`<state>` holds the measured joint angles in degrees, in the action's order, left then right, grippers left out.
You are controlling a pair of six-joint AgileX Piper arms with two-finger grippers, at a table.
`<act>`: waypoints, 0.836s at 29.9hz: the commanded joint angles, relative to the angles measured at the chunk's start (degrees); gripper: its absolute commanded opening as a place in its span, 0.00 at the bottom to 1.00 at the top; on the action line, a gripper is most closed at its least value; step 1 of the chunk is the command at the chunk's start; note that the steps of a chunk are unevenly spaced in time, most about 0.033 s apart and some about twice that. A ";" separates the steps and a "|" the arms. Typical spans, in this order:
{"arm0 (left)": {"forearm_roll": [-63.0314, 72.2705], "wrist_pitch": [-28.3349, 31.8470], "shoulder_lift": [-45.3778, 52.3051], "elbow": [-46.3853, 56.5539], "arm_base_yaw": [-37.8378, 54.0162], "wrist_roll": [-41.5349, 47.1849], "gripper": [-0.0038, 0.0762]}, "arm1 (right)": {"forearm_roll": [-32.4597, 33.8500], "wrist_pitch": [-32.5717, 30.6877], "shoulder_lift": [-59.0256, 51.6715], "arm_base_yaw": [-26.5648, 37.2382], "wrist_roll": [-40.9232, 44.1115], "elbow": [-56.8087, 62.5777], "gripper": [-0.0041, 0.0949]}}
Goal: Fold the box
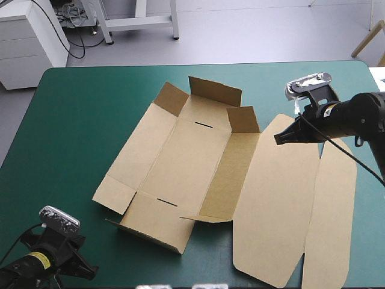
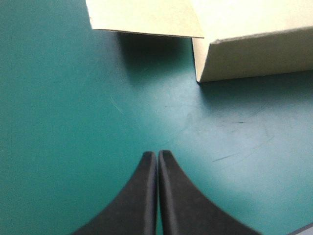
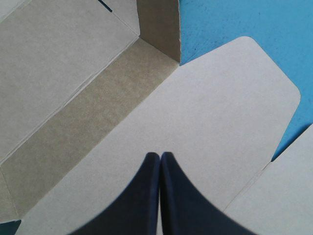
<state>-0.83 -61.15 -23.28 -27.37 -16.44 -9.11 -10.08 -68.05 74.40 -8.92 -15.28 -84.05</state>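
We found the box point(image 1: 192, 162) mid-table, mostly flat; end flaps at 12 o'clock and a low wall at 6 stood partly raised; lid panels point(image 1: 277, 205) lay flat toward 3; we judged folding barely begun, walls and tucks all left. Left gripper point(image 2: 157, 154) was pinched together, empty, over the bare teal-green cover point(image 1: 72, 120) at 7; right gripper point(image 3: 160, 155) likewise, above the lid. The cover was bare around the board, giving working room.

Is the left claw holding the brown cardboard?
No, the left gripper is shut over the teal-green cover, the box lying ahead.
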 commanded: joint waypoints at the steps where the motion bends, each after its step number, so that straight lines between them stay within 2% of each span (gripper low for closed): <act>1: -0.01 2.88 -0.44 -1.32 -0.08 0.79 0.04 | -0.85 3.25 -1.36 0.38 -0.27 -1.72 0.02; 10: -0.01 2.88 -0.44 -1.32 -0.08 0.79 0.04 | -0.85 4.99 -1.36 0.38 -1.99 -1.72 0.03; 14: -0.01 2.88 -0.44 -1.32 -0.08 0.79 0.04 | -0.85 5.34 -1.36 0.38 -1.26 -1.72 0.09; 18: -0.01 2.88 -0.44 -1.32 -0.08 0.79 0.04 | -0.85 4.64 -1.36 0.38 -1.26 -1.72 0.23; 25: -0.01 2.88 -0.44 -1.32 -0.08 0.79 0.04 | -0.85 4.75 -1.36 0.38 0.91 -1.72 0.61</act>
<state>-0.83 -61.15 -23.28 -27.37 -16.44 -8.71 -10.13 -65.53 74.40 -8.92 -14.69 -84.05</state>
